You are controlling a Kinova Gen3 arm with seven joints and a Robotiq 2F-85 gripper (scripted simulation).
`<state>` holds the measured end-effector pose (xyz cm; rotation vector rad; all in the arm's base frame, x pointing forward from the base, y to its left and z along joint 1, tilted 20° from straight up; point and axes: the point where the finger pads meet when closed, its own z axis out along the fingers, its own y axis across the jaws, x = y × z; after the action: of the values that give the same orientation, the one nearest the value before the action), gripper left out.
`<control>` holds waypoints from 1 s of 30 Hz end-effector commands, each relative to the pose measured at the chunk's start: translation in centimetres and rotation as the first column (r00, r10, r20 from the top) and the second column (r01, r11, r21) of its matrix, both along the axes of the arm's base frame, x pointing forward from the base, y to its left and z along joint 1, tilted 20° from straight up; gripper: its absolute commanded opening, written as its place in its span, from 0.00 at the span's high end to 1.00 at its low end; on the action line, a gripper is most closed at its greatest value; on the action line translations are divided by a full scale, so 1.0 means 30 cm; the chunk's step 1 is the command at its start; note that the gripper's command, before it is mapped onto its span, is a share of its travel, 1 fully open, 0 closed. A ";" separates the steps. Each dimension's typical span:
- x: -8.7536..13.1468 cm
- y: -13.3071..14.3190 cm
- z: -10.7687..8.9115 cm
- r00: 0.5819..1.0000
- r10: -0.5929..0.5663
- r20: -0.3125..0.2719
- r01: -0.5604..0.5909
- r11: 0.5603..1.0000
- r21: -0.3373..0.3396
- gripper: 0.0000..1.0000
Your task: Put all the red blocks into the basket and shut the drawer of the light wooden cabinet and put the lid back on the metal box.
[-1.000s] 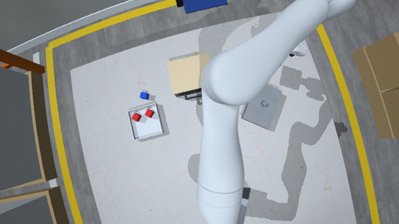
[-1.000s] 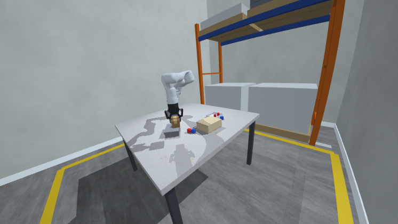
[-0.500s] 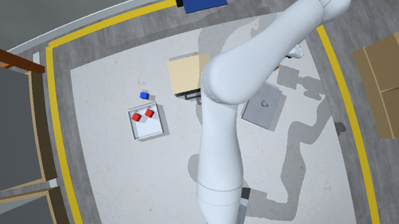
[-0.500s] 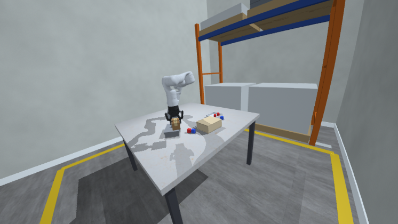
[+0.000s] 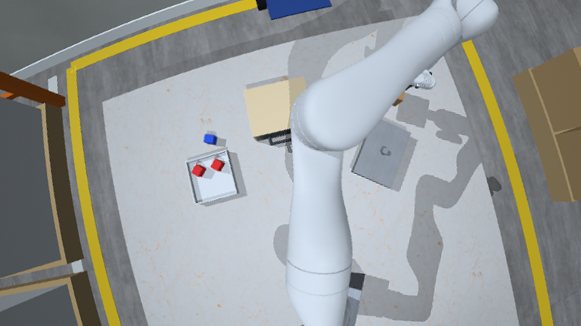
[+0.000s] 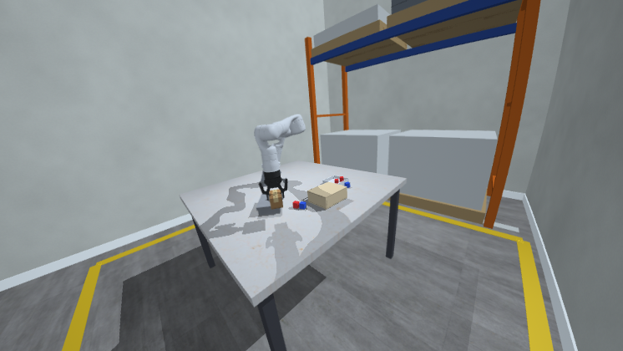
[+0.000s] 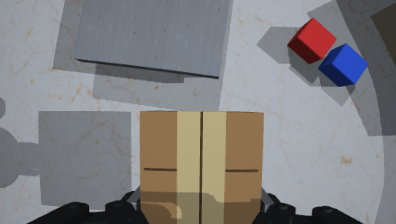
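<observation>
My gripper (image 6: 274, 194) (image 7: 200, 201) is shut on a small cardboard box (image 5: 399, 98) (image 6: 276, 200) (image 7: 201, 155), held above the table; its shadow lies apart from it. The grey metal box (image 5: 381, 158) (image 7: 155, 35) has its knobbed lid on; whether it is all the way down I cannot tell. A red block (image 6: 296, 204) (image 7: 312, 41) and a blue block (image 6: 302, 205) (image 7: 344, 65) lie close together by the cabinet. Two red blocks (image 5: 198, 170) (image 5: 217, 164) are in the basket (image 5: 220, 191). The light wooden cabinet (image 5: 268, 105) (image 6: 326, 195) has its drawer front partly hidden.
Another blue block (image 5: 209, 138) (image 6: 346, 185) lies outside the basket, near its edge. The arm (image 5: 327, 210) covers the middle of the table in the top view. The cabinet's black handle (image 5: 279, 137) sticks out towards the arm's base.
</observation>
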<state>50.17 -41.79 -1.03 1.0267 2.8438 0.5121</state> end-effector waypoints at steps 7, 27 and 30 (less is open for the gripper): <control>0.013 0.014 -0.055 1.000 -0.001 0.002 0.001 1.000 -0.002 0.33; 0.037 0.048 -0.173 1.000 -0.001 0.002 0.001 1.000 -0.002 0.33; 0.041 0.054 -0.193 1.000 -0.001 0.002 0.001 1.000 -0.002 0.33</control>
<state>51.33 -40.15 -6.70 1.0268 2.8437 0.5121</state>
